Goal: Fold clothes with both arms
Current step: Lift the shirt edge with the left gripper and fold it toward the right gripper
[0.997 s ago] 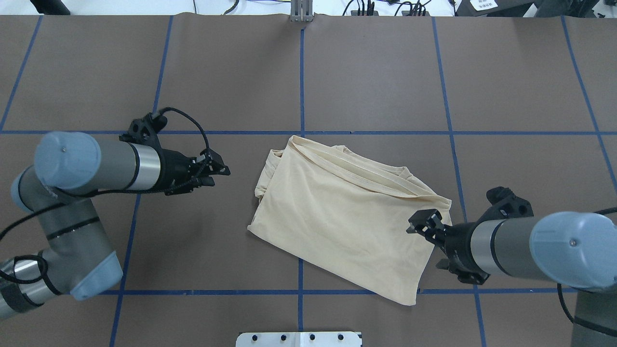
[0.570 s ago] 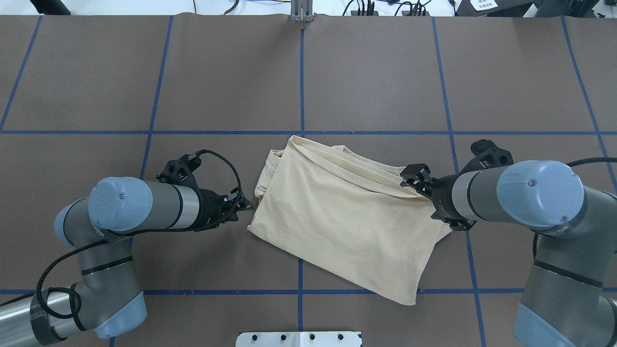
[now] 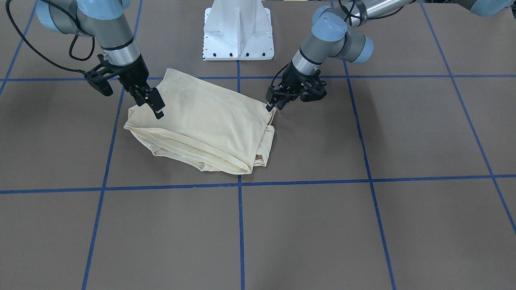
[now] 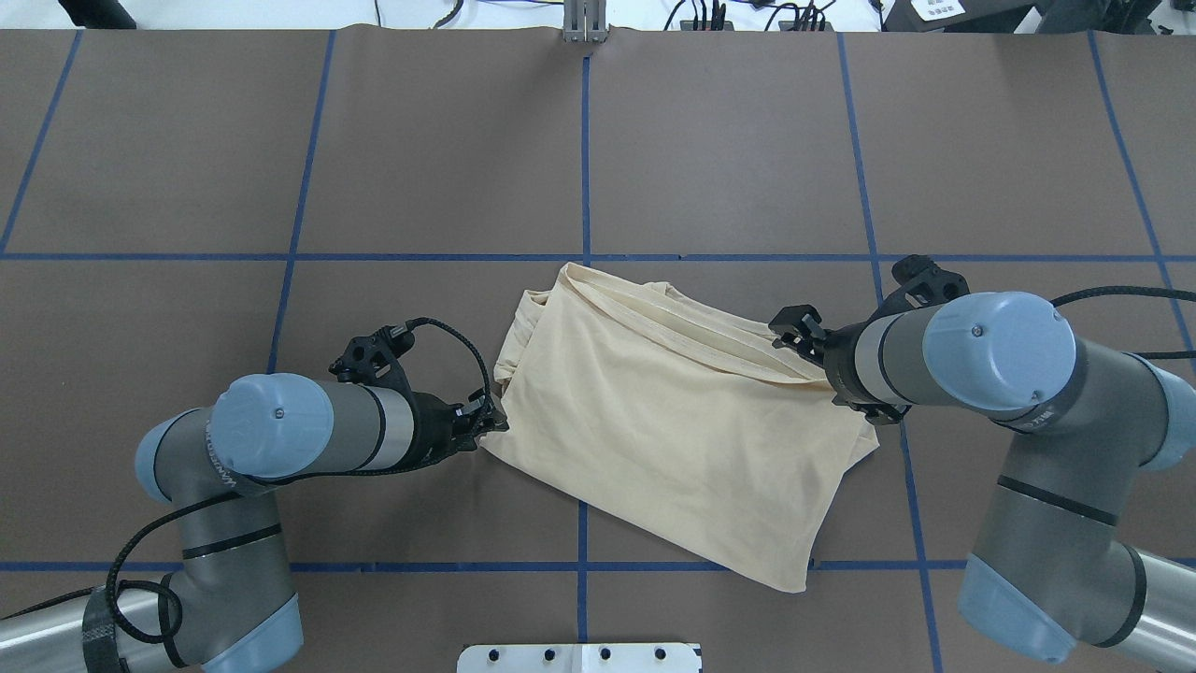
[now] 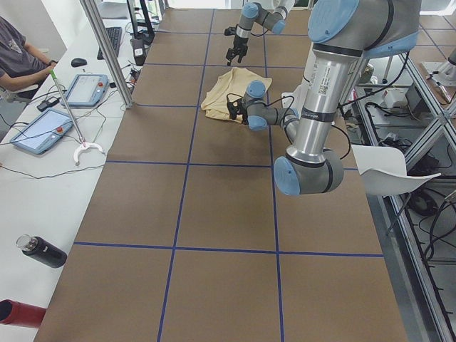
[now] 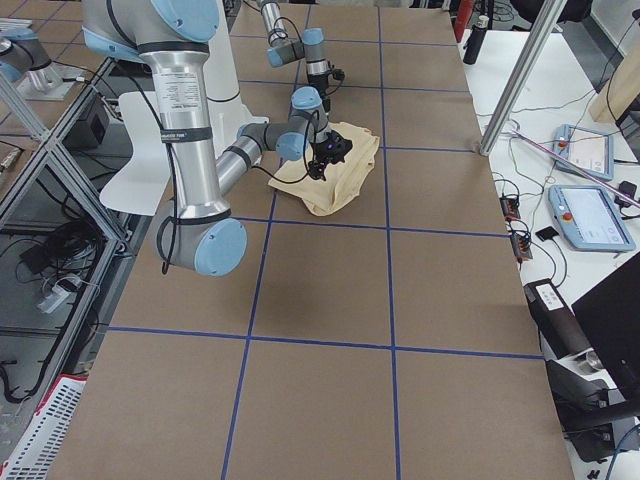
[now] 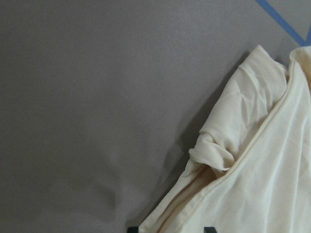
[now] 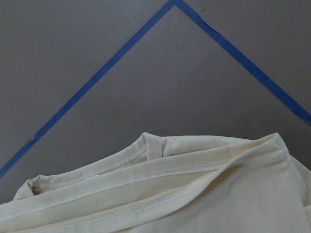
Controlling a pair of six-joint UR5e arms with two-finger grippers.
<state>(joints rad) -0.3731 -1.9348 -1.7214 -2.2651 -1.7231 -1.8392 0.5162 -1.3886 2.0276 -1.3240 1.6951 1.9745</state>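
Observation:
The clothes are one pale cream shirt (image 4: 654, 421), folded into a slanted rectangle at the table's middle (image 3: 209, 121); no print shows. My left gripper (image 4: 495, 422) is low at the shirt's left near corner (image 3: 274, 104). In the left wrist view its two dark fingertips (image 7: 209, 229) stand apart at the bottom edge, with the shirt's edge (image 7: 272, 170) between them. My right gripper (image 4: 792, 329) hovers over the shirt's far right corner (image 3: 155, 105), fingers apart. The right wrist view shows the stitched hems (image 8: 194, 194) and no fingertips.
Blue tape lines (image 4: 584, 140) divide the brown table into squares. The white pedestal base (image 3: 238, 36) stands at the robot's edge. Along the far side, a person (image 5: 18, 57) sits at a bench with tablets (image 5: 43, 132), bottles and a metal post (image 5: 107, 50).
Both arms have closed in on the shirt. The left gripper moved right and nearer, to the shirt's left corner. The right gripper moved from the shirt's near right edge up to its far right corner.

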